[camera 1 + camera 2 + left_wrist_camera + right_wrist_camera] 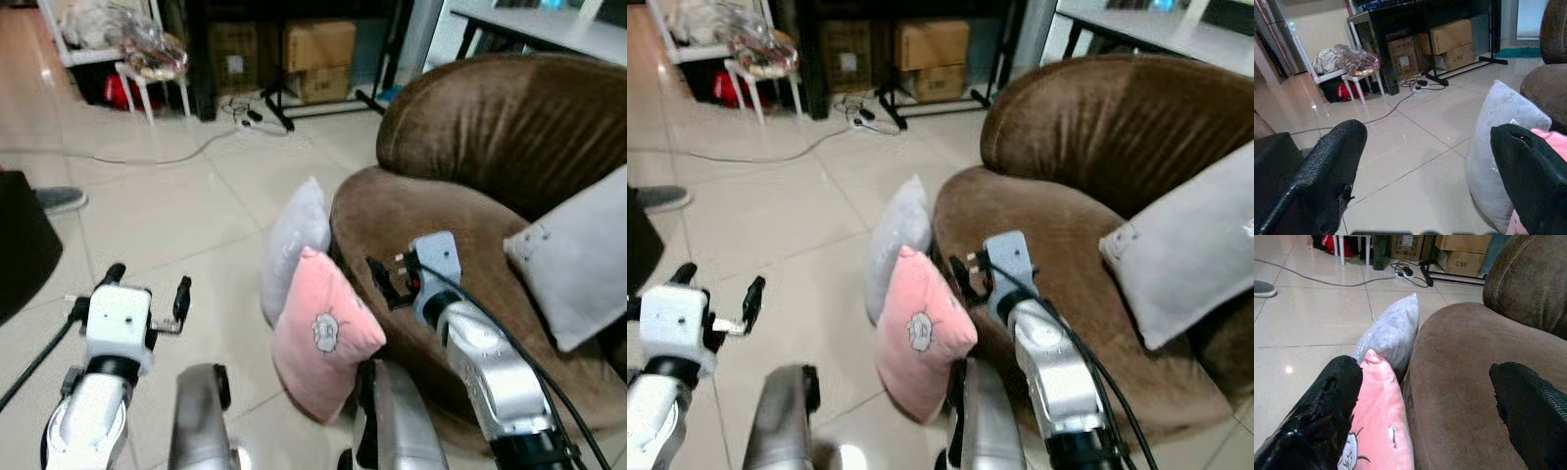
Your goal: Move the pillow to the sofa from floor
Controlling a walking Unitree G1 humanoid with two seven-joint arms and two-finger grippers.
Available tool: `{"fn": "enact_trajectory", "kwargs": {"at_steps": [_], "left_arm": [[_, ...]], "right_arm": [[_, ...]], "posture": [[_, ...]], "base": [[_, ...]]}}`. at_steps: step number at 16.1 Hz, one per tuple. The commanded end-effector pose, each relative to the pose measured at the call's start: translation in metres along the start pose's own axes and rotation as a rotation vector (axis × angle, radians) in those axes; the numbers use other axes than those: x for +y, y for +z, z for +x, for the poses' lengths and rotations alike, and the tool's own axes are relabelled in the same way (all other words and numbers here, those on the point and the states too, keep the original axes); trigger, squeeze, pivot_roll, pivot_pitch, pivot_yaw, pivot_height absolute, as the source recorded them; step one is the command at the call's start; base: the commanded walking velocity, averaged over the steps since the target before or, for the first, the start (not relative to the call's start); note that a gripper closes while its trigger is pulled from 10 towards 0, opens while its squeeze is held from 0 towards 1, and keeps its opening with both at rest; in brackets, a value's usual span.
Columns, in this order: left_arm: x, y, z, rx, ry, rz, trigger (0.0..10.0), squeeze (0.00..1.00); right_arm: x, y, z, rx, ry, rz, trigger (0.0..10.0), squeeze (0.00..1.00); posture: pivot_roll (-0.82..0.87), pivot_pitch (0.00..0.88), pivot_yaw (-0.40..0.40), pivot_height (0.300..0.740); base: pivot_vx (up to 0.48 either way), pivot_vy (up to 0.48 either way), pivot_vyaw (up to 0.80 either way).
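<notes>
left eye view: a pink pillow (pixel 323 338) stands on edge on the tiled floor (pixel 176 225), leaning against the front of the brown sofa (pixel 460 235), with a grey pillow (pixel 294 245) just behind it and a second grey cushion (pixel 578 259) already on the seat. the left gripper (pixel 147 294) hovers over bare tile, well apart from both pillows, fingers spread wide. the right gripper (pixel 387 279) hangs above the sofa's front edge, just beside the pink pillow's top, holding nothing.

left wrist view: between the widely parted fingers (pixel 1322 171) lie the floor and the grey pillow; a pink corner (pixel 1550 142) shows at one finger.

right wrist view: the fingers (pixel 1327 411) stand wide; the pink pillow's top edge sits against one finger, not yet between the two.

handling, judged: the pillow looks light, soft and easily squashed, not fragile. a pinch on its raised upper corner or seam should hold, though the fabric may slip if only a thin fold is taken.
</notes>
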State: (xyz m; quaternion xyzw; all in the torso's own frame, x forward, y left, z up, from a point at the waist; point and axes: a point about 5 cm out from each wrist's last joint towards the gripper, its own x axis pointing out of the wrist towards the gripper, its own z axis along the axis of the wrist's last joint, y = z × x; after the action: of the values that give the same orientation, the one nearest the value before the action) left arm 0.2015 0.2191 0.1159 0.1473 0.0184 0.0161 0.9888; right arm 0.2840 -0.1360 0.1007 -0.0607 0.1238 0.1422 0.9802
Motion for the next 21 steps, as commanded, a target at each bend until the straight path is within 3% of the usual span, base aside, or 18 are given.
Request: {"fn": "enact_trajectory", "kwargs": {"at_steps": [1,4,8,9,10,12,15,18,21], "left_arm": [[0.0,0.0,0.001,-0.003,-0.001,0.013,10.0,0.0],[-0.001,-0.002,-0.003,0.004,-0.002,0.012,10.0,0.0],[0.001,-0.006,-0.005,0.022,-0.012,0.02,10.0,0.0],[0.001,-0.007,-0.006,0.026,-0.015,0.024,10.0,0.0],[0.002,-0.008,-0.006,0.028,-0.017,0.027,10.0,0.0],[0.001,-0.008,-0.009,0.036,-0.061,0.048,10.0,0.0],[-0.003,-0.008,-0.015,0.053,-0.104,0.046,10.0,0.0],[-0.012,-0.013,-0.03,0.102,-0.188,0.034,10.0,0.0],[-0.013,-0.009,-0.032,0.101,-0.207,0.034,10.0,0.0]], "right_arm": [[-0.001,0.004,0.001,-0.005,0.006,-0.004,10.0,0.0],[0.0,0.003,0.001,0.001,0.031,-0.014,10.0,0.0],[0.004,0.0,0.005,0.037,0.1,-0.023,10.0,0.0],[0.005,-0.001,0.007,0.044,0.116,-0.023,10.0,0.66],[0.007,-0.003,0.009,0.066,0.136,-0.022,10.0,1.0],[0.021,-0.022,0.02,0.182,0.262,-0.036,10.0,1.0],[0.032,-0.033,0.028,0.233,0.311,-0.063,10.0,1.0],[0.037,-0.046,0.051,0.287,0.189,-0.062,10.0,1.0],[0.036,-0.043,0.061,0.257,0.106,-0.043,10.0,1.0]], "posture": [[0.02,0.0,-0.082,0.465],[0.02,0.0,-0.087,0.44],[0.02,0.0,-0.107,0.44],[0.02,0.0,-0.107,0.44],[0.03,0.0,-0.115,0.44],[0.04,0.0,-0.138,0.44],[0.04,0.0,-0.136,0.44],[0.02,0.0,-0.137,0.44],[0.01,0.005,-0.142,0.44]], "base": [[0.0,0.0,0.0],[0.0,0.0,0.0],[0.0,0.0,0.0],[0.0,0.0,0.0],[0.0,0.0,0.0],[0.0,0.0,0.0],[0.0,0.0,0.0],[0.0,0.0,0.0],[0.0,0.0,0.0]]}}
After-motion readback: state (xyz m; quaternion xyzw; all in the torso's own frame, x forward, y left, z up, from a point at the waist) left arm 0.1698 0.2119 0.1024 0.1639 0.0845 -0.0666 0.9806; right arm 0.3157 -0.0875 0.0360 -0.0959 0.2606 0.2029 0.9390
